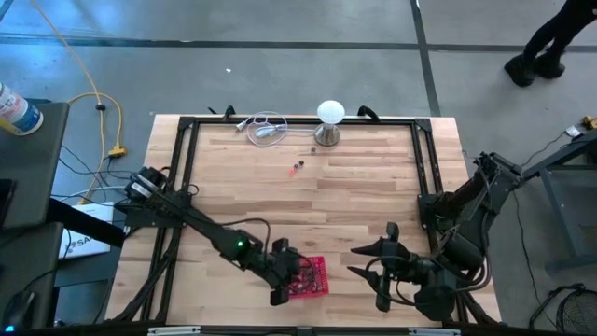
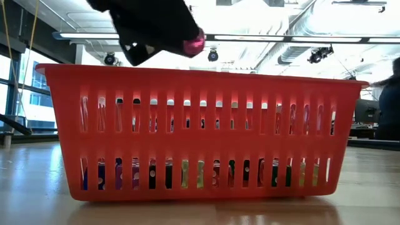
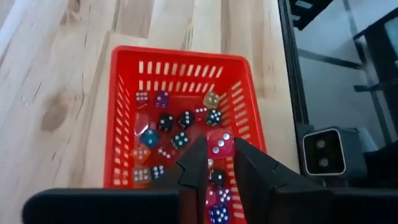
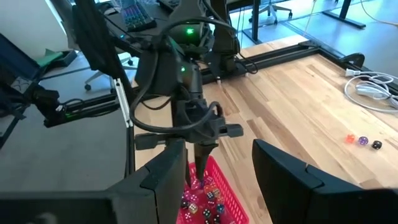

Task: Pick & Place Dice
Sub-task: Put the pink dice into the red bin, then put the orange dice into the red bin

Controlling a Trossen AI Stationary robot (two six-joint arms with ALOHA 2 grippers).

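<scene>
Left gripper (image 3: pixel 219 163) is held over the red basket (image 3: pixel 121 93), fingers pinched on a pink die (image 3: pixel 220 143). Right gripper (image 1: pixel 373 262) is parked open at the table's near-right. Other dice (image 3: pixel 174 127), mixed colours, are seen inside the basket; four (image 4: pixel 362 141) are left mid-table.

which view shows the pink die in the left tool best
The left wrist view: the pink die sits between the left tool fingertips above the basket. The low view catches only a pink edge; the high and right wrist views hide it.
</scene>
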